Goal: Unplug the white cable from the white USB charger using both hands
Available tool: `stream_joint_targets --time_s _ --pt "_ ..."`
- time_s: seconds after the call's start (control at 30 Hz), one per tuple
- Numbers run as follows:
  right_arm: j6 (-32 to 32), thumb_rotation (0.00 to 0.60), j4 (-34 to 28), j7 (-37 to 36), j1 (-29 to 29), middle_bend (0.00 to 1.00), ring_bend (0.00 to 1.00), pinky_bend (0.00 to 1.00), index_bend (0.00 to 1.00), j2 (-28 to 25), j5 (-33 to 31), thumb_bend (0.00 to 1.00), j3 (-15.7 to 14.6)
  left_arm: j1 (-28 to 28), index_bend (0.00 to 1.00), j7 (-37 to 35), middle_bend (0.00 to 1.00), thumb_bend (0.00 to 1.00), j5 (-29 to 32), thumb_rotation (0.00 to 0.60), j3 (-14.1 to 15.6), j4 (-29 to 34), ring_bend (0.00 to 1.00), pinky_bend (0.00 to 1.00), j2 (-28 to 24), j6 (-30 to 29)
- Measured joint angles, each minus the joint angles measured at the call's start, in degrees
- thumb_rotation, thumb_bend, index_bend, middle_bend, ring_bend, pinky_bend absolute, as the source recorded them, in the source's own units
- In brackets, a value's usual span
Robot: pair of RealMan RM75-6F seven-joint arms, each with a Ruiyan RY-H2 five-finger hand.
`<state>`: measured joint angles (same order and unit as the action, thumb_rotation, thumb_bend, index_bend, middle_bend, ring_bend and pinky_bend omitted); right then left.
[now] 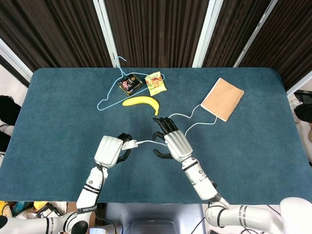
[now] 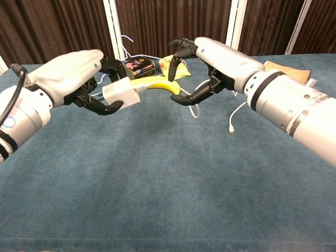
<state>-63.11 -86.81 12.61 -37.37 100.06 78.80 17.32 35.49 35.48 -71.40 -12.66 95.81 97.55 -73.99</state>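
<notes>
My left hand (image 1: 110, 150) (image 2: 73, 79) grips the white USB charger (image 2: 119, 95) (image 1: 128, 144), lifted off the table. The white cable (image 1: 146, 142) is plugged into the charger's right side and runs right, past my right hand, toward the notebook; its free plug end (image 2: 230, 130) lies on the cloth. My right hand (image 1: 174, 143) (image 2: 210, 63) hovers just right of the charger, fingers spread and curved around the cable near the plug, holding nothing that I can see.
A yellow banana (image 1: 141, 102), a blue wire hanger (image 1: 111, 92), a small dark tin (image 1: 130, 83) and a snack packet (image 1: 156, 82) lie at the back. A tan notebook (image 1: 222, 99) rests at the back right on the blue table (image 1: 58, 126).
</notes>
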Motion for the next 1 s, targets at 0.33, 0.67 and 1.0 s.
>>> stream_joint_targets --time_s 0.33,0.67,1.0 --pt "-0.31 0.600 0.66 -4.11 -1.23 0.17 0.00 0.00 0.61 0.06 0.31 0.40 0.55 -0.29 0.73 0.09 0.78 0.61 0.69 0.600 0.36 2.62 1.00 1.00 0.28 -0.37" --pt "1.66 0.600 0.67 -9.12 -3.53 0.18 0.00 0.00 0.62 0.50 -1.01 0.40 0.67 -0.29 0.73 0.45 0.79 0.61 -0.35 0.600 0.30 2.94 1.00 1.00 1.25 -1.86" --pt "1.61 0.600 -0.07 -8.95 -5.19 0.19 0.01 0.00 0.64 1.34 -1.28 0.43 0.80 -0.43 0.73 0.60 0.79 0.61 -0.62 0.600 0.51 3.63 1.00 1.00 0.96 -2.07"
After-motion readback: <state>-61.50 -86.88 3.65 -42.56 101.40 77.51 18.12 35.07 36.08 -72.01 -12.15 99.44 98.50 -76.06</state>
